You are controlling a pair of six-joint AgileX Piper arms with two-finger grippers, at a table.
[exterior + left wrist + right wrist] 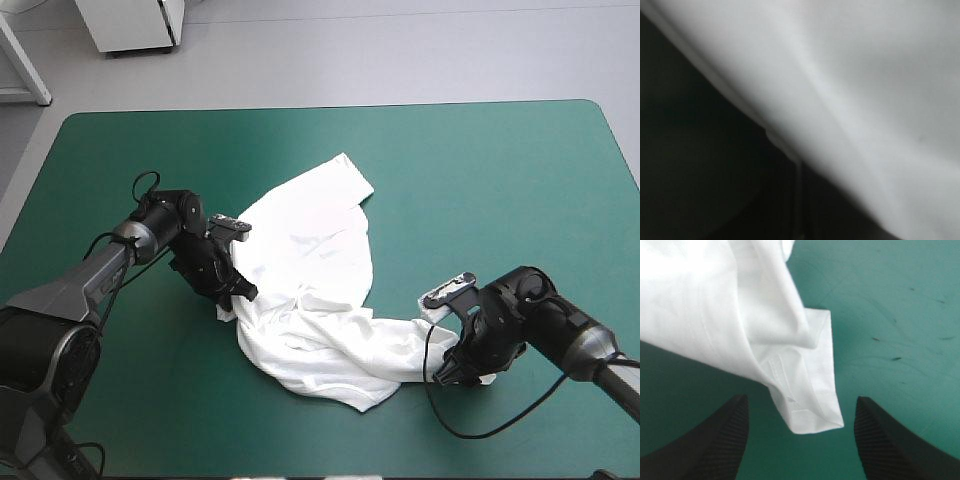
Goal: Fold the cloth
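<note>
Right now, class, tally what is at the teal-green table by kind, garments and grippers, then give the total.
T-shirt: 1
Grippers: 2 (left gripper, right gripper)
Total: 3

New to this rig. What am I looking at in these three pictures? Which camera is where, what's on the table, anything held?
Two robot arms at a table with a teal-green cover. The high view looks down from above and behind them; the other two come from cameras on each wrist, looking along the gripper. A white T-shirt lies crumpled. The left gripper is at its edge; its own view shows only white cloth and darkness, so the grip can't be judged. The right gripper is open, fingers apart, a hemmed corner of the shirt lying between them, not held.
</note>
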